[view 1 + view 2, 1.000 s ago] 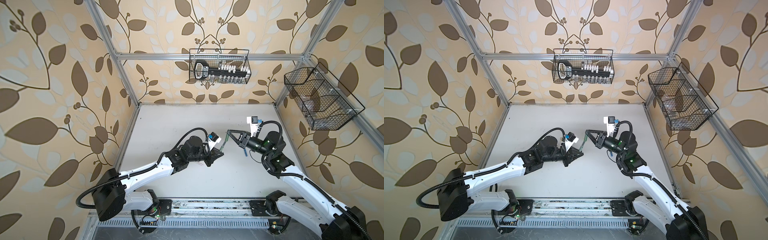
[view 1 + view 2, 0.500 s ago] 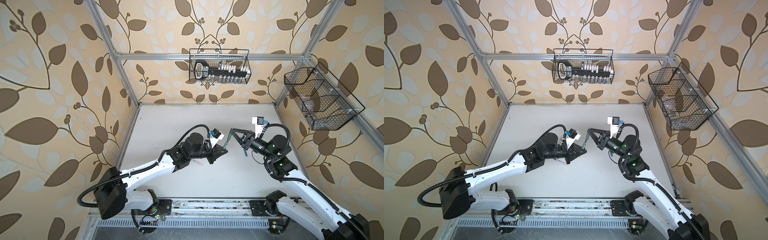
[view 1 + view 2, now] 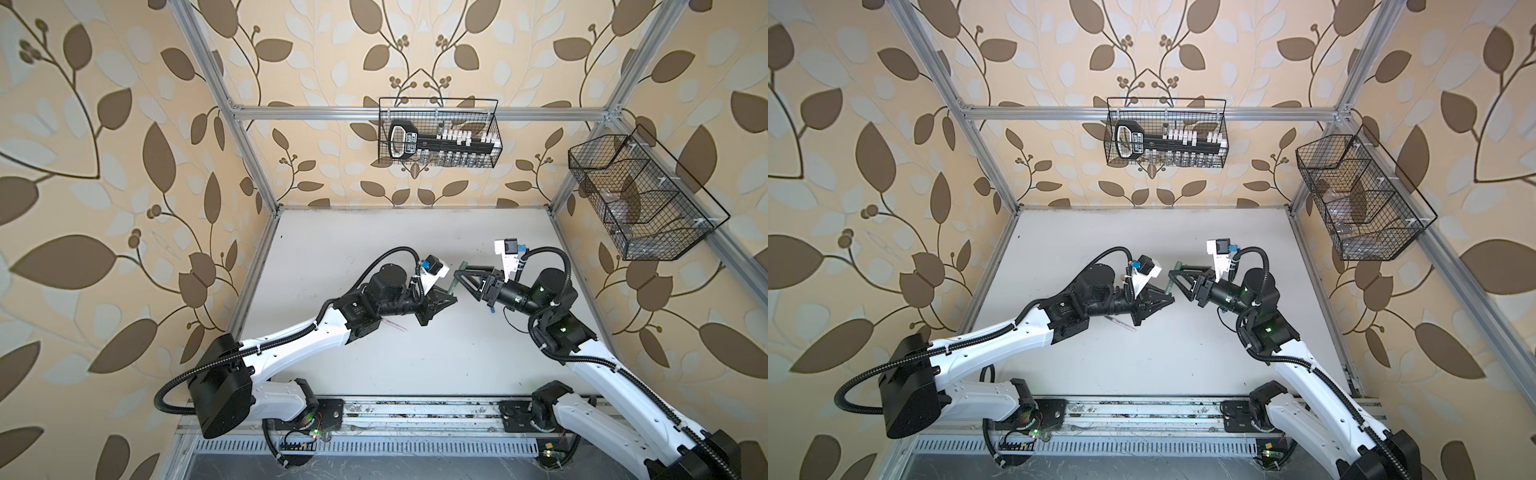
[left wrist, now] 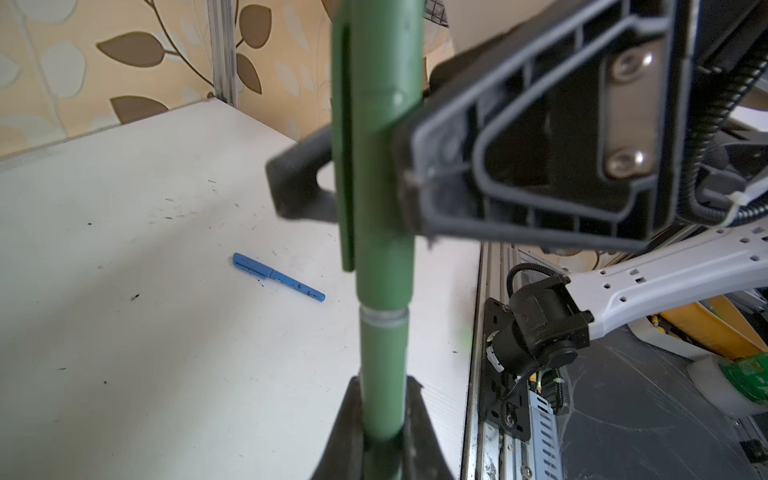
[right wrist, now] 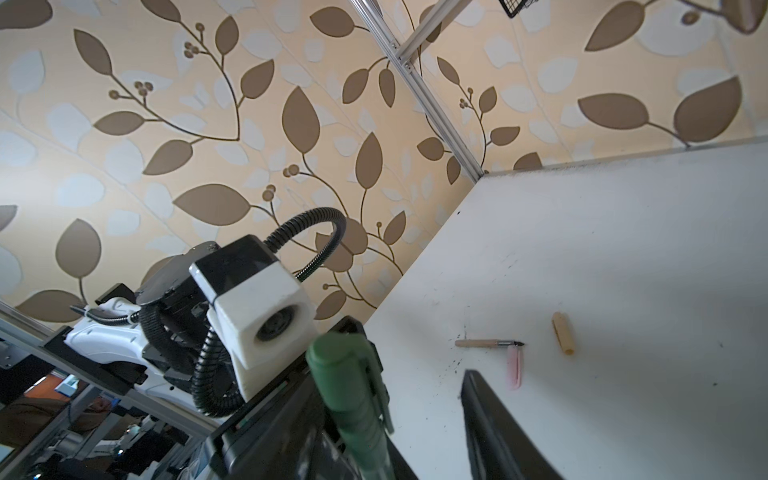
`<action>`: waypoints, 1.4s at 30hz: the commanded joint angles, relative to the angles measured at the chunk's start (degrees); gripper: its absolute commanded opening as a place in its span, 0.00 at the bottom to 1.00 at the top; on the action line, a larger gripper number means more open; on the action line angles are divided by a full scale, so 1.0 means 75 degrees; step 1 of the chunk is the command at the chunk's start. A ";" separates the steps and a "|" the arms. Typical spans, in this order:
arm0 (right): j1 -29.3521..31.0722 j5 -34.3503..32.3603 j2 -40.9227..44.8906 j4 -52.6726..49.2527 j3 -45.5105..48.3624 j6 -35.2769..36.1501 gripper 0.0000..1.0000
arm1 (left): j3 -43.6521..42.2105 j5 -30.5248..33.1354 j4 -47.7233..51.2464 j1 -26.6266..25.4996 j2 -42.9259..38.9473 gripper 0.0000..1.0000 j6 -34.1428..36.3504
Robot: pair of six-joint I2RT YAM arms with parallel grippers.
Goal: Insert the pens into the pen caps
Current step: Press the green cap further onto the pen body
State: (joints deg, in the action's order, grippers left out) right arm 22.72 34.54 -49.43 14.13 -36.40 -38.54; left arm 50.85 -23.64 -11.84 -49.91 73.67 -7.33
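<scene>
1. Now, the green pen (image 4: 382, 361) is sticking up out of the left gripper (image 4: 382, 401), which is clamping the lower barrel between both fingers.
2. The green cap (image 4: 382, 166) is sitting over the pen's far end, in line with the barrel, and a narrow silvery ring is showing where cap and barrel meet.
3. The right gripper (image 5: 409, 349) is standing released around that cap, its jaws spread. One finger is lying just beside the cap, though I cannot tell whether it is touching. The other finger (image 5: 478, 399) is standing clearly apart, with bare table showing in the gap.
4. In both top views the two grippers are meeting tip to tip above the middle of the table (image 3: 374, 249). The pen is slanting between them, its capped end toward the back wall and its held end in the left gripper (image 3: 451, 297).
5. The blue pen (image 4: 278, 277) is lying flat on the table with its cap on, well apart from the held pen.
6. The tan pen (image 5: 486, 343) is lying uncapped, its dark tip showing, and the pink cap (image 5: 514, 368) is lying just beside that tip.
7. The tan cap (image 5: 563, 333) is lying near them, a little apart.
8. A thin pale pen (image 3: 1121, 324) is lying just beside the left arm's wrist in a top view; its colour is too faint to tell.
</scene>
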 commanded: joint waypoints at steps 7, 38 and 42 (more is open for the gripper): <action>-0.0489 0.0646 0.0229 -0.0797 -0.0705 0.0354 0.57 | 0.0326 -0.0009 -0.0256 -0.0048 -0.0056 0.05 0.0205; -0.0627 0.1289 -0.0747 -0.1527 -0.1518 0.0492 0.09 | 0.0396 0.0272 -0.0522 -0.0048 0.0103 0.02 0.0327; -0.0598 0.1320 -0.0851 -0.1782 -0.1545 0.0586 0.03 | 0.0466 0.0774 -0.0855 -0.0048 0.0109 0.00 0.0476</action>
State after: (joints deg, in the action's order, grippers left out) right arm 17.87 43.07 -54.96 5.10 -46.54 -35.05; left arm 51.03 -21.71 -11.75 -50.13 75.18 -5.91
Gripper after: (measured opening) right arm 0.133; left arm 0.121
